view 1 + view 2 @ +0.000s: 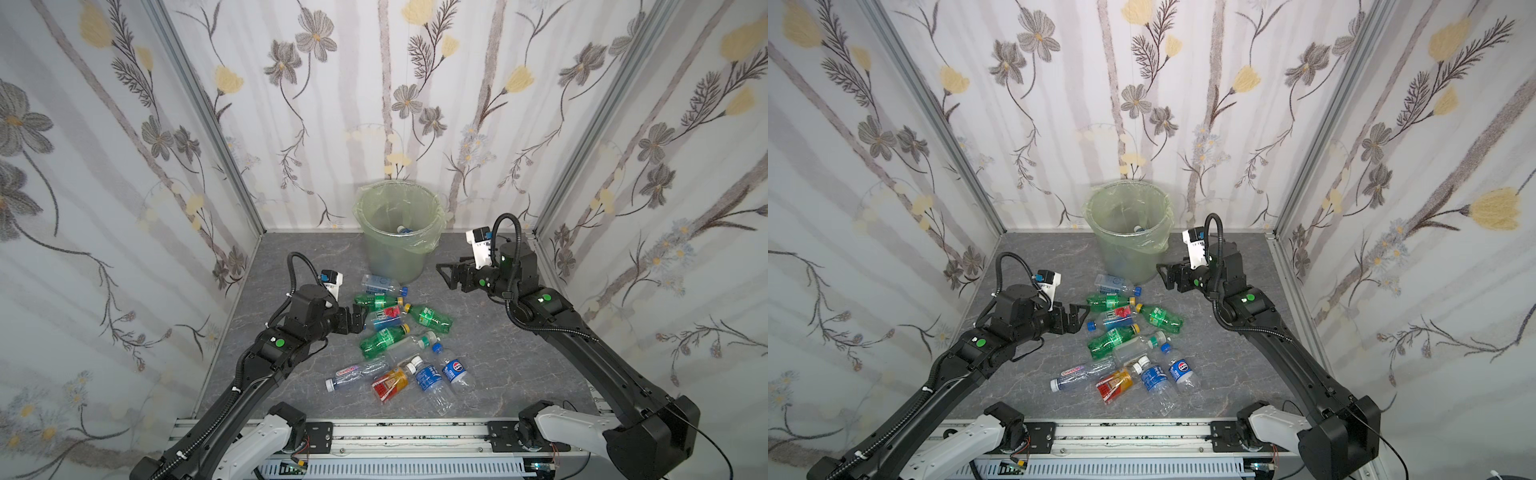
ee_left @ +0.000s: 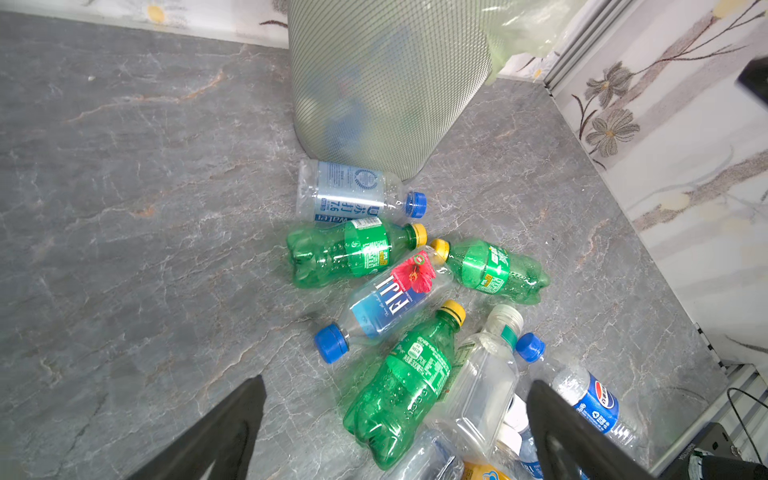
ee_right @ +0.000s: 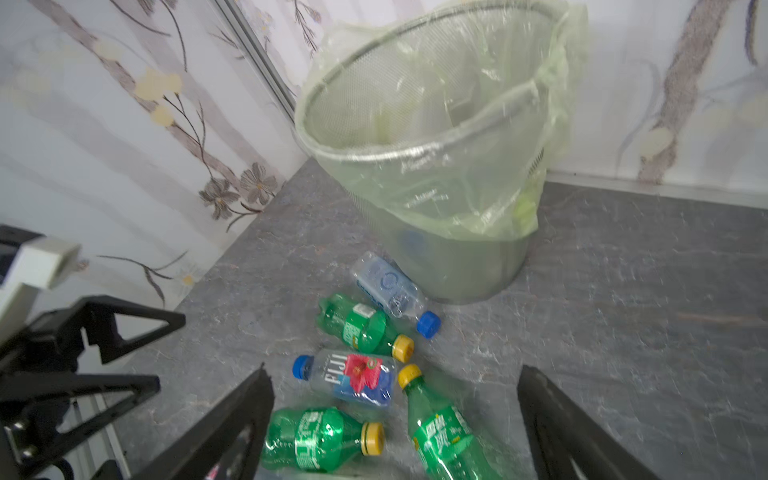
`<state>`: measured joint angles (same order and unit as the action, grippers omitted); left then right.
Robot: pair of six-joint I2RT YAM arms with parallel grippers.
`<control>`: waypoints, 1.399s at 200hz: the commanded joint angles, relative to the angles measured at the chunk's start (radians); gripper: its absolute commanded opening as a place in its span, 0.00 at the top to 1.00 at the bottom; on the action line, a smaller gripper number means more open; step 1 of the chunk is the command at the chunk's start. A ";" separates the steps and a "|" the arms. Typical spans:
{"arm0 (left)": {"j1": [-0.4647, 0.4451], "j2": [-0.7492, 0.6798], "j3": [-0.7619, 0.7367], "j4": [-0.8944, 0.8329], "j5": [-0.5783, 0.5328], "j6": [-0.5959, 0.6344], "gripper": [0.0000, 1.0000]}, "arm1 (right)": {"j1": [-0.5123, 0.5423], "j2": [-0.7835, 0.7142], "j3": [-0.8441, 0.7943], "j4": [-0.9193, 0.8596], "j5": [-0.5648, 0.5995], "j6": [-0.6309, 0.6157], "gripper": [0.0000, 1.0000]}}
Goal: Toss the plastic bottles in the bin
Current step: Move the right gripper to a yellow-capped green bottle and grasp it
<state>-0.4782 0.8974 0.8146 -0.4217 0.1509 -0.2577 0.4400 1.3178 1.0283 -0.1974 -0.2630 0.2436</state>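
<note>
While the left fingers [image 2: 232, 432] are spread wide, their tips reach the edge of the heap of bottles [image 1: 399, 345], close to a green bottle [image 1: 376, 300] with a yellow cap; whether they touch it I cannot tell. The right fingers [image 3: 552, 424] are spread wide as well, in the air beside the bin [image 1: 374, 249]. The bottles lie on their sides in the middle of the grey surface [image 1: 498, 365], in front of the bin. A clear bottle [image 1: 382, 284] with a blue cap lies just beside the bin's foot. The bin stands upright near the back wall, and a further bottle [image 1: 404, 229] shows inside it.
</note>
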 commanded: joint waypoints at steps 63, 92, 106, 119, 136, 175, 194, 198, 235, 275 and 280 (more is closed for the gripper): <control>0.000 0.003 0.050 -0.008 0.006 0.164 0.00 | 0.000 0.110 -0.206 -0.001 -0.075 -0.093 0.10; 0.000 -0.020 0.057 -0.009 0.017 0.190 0.00 | 0.008 0.286 -0.149 -0.037 -0.056 -0.110 0.15; 0.000 -0.033 0.055 -0.011 0.014 0.189 0.00 | 0.011 0.343 -0.149 -0.006 -0.053 -0.106 0.15; 0.000 -0.048 0.047 -0.010 0.012 0.179 0.00 | 0.014 0.368 -0.148 0.022 -0.059 -0.098 0.15; 0.000 -0.067 0.032 -0.009 0.008 0.162 0.00 | 0.019 0.404 -0.136 0.035 -0.059 -0.095 0.16; 0.000 -0.106 0.000 -0.011 -0.005 0.141 0.00 | 0.046 0.506 -0.081 0.032 -0.031 -0.086 0.22; 0.000 -0.125 -0.008 -0.010 -0.009 0.132 0.00 | 0.052 0.546 -0.062 0.029 0.000 -0.075 0.23; -0.001 -0.129 -0.010 -0.011 -0.011 0.130 0.00 | 0.052 0.552 -0.062 0.031 0.007 -0.072 0.23; 0.000 -0.155 -0.032 -0.011 -0.016 0.123 0.00 | 0.052 0.580 -0.069 0.031 0.069 -0.044 0.32; 0.000 -0.155 -0.046 -0.011 -0.054 0.104 0.00 | 0.045 0.571 -0.092 0.040 0.158 -0.001 0.47; -0.001 -0.154 -0.047 -0.011 -0.056 0.102 0.00 | 0.040 0.566 -0.096 0.043 0.170 0.007 0.50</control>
<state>-0.4789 0.7425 0.7719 -0.4385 0.1272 -0.1360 0.4911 1.8915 0.9459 -0.1642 -0.1967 0.2096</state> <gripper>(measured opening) 0.997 0.554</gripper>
